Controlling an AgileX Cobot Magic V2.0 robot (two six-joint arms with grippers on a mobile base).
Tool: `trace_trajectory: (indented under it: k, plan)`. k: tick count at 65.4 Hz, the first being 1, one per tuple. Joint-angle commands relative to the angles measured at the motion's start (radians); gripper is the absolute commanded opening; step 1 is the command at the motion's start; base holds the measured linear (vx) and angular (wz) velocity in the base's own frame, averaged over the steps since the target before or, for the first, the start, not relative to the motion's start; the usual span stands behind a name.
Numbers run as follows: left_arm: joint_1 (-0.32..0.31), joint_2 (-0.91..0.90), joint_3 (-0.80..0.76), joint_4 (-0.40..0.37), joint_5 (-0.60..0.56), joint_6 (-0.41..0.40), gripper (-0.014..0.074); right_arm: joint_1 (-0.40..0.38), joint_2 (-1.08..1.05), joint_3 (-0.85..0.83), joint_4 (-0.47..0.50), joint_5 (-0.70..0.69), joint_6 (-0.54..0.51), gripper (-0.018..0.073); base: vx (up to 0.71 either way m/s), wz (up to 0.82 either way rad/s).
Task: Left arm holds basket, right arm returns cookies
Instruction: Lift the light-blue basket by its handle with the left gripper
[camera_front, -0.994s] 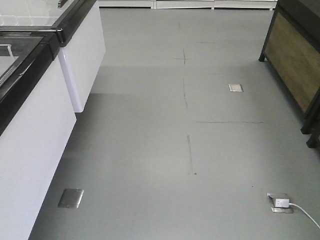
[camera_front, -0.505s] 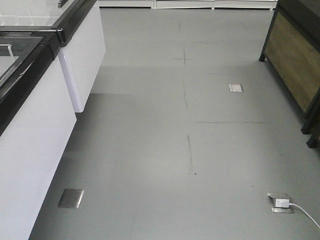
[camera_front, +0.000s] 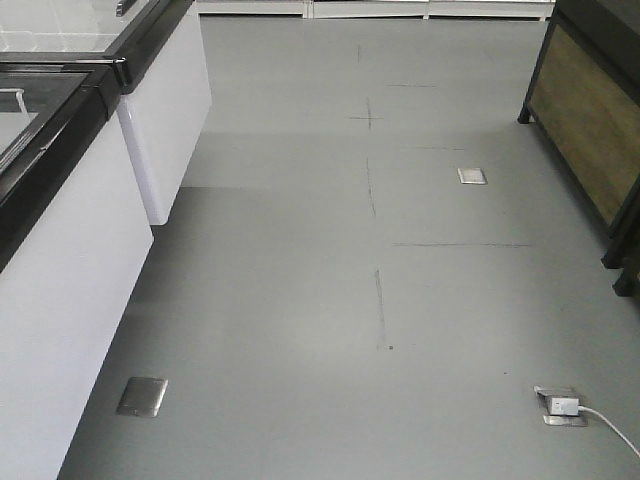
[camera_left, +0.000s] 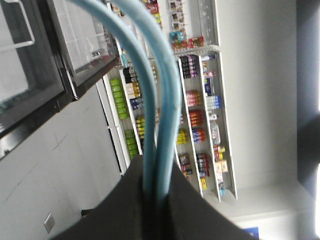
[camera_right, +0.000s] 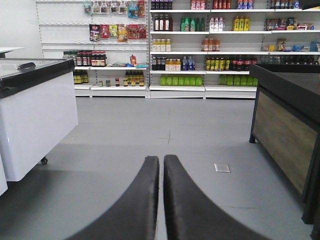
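Observation:
In the left wrist view my left gripper (camera_left: 156, 187) is shut on the light blue hoop handle (camera_left: 160, 100) of the basket; two thin blue bars run up from between the black fingers (camera_left: 200, 210). The basket's body is out of view. In the right wrist view my right gripper (camera_right: 161, 161) is shut and empty, its two black fingers nearly touching, held above the grey floor. The cookies carton is not in view. Neither arm shows in the front view.
A white chest freezer with black rim (camera_front: 60, 230) stands at the left, also in the right wrist view (camera_right: 35, 110). A dark wood-panelled counter (camera_front: 590, 130) is at the right. Stocked shelves (camera_right: 200, 45) line the far wall. Floor socket with white plug (camera_front: 560, 405).

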Motion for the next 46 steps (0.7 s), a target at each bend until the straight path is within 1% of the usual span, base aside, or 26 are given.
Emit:
trace_trajectory:
  k: [1, 11, 18, 24, 27, 30, 39, 46]
  plan:
    - [-0.074, -0.099, -0.033, -0.14, 0.07, 0.0, -0.0006, -0.008, -0.013, 0.017, -0.005, -0.076, -0.006, -0.0006, 0.0, 0.0]
    - [-0.186, -0.152, -0.032, -0.14, 0.095, 0.052, -0.0006, -0.008, -0.013, 0.017, -0.005, -0.076, -0.006, -0.0006, 0.0, 0.0]
    - [-0.264, -0.181, -0.027, -0.14, 0.147, 0.091, -0.0006, -0.008, -0.013, 0.017, -0.005, -0.076, -0.006, -0.0006, 0.0, 0.0]
    - [-0.34, -0.208, 0.007, -0.137, 0.18, 0.11, -0.0006, -0.008, -0.013, 0.017, -0.005, -0.076, -0.006, -0.0006, 0.0, 0.0]
    - [-0.389, -0.227, 0.047, -0.138, 0.182, 0.127, -0.0006, -0.008, -0.013, 0.017, -0.005, -0.076, -0.006, -0.0006, 0.0, 0.0]
    - [-0.424, -0.247, 0.083, -0.138, 0.18, 0.152, -0.0006, -0.008, -0.013, 0.017, -0.005, -0.076, -0.006, -0.0006, 0.0, 0.0]
    - [-0.56, -0.306, 0.257, -0.14, 0.156, 0.254, -0.0006, -0.008, -0.013, 0.017, -0.005, -0.076, -0.006, -0.0006, 0.0, 0.0]
    - [-0.669, -0.34, 0.385, -0.14, 0.149, 0.353, -0.0006, -0.008, -0.013, 0.017, -0.005, -0.076, -0.006, -0.0006, 0.0, 0.0]
